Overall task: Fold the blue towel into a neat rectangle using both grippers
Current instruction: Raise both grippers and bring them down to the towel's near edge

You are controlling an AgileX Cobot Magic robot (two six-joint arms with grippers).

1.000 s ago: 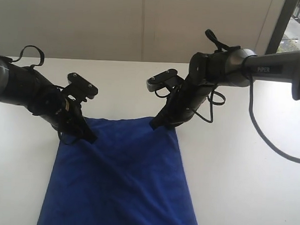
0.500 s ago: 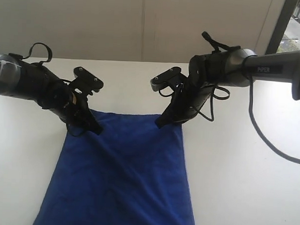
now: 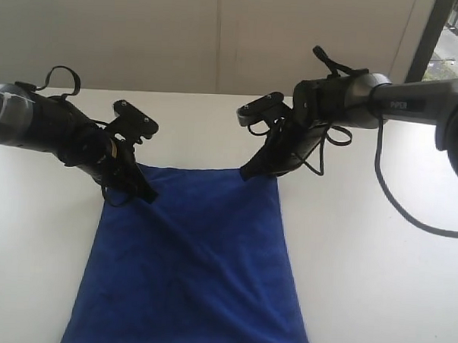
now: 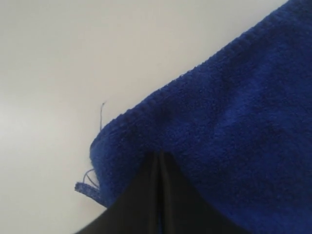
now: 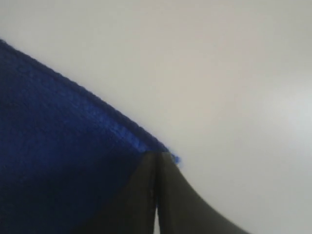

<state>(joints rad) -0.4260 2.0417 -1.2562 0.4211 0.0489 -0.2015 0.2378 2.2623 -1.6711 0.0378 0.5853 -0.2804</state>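
- Progress looks early: the blue towel (image 3: 191, 261) lies spread on the bench (image 3: 377, 261), no neat rectangle yet.
- The left gripper (image 3: 144, 192) and right gripper (image 3: 248, 174) each pinch a far corner, jaws clenched (both wrist views agree).
- Every fold looks left to do.

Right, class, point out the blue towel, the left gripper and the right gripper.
blue towel (image 3: 194, 269): exterior view, middle of cloth.
left gripper (image 3: 147, 194): exterior view, its shut tips.
right gripper (image 3: 246, 174): exterior view, its shut tips.
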